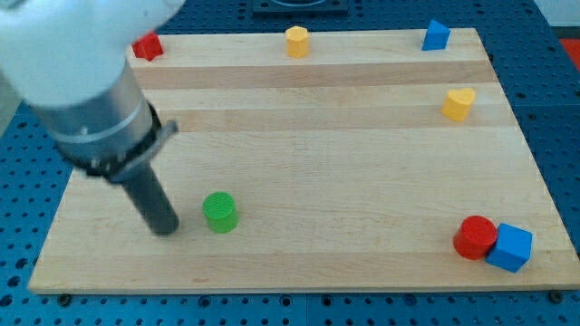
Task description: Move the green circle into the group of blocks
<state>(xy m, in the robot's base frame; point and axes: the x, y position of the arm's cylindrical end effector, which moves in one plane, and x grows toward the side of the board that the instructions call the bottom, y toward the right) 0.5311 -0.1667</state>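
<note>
Nearest the view's bottom edge, at the lower right of the wooden board (299, 136), a blue cube (511, 247) and a red cylinder (475, 237) sit touching each other; as the only blocks lying together, they are probably the group the task means. Slightly farther up, on the view's left, my tip (166, 228) rests on the board just to the left of the green circle (219, 212), with a narrow strip of wood between them, so it does not seem to be in contact yet. There is no gripper on this arm, only the dark rod, so nothing opens, closes or holds anything.

Farther back on the right stands a yellow heart-shaped block (459, 103), alone. Along the view's top edge are a red block (147, 45) at the left, partly hidden by the arm, its shape unclear, a yellow block (297, 41) near the middle that looks hexagonal, and a blue block (436, 35) toward the right.

The green circle lies in the lower left part of the board, well apart from the red and blue pair. I judge the task barely begun: the tip is placed well for a rightward push, but the whole crossing remains.
</note>
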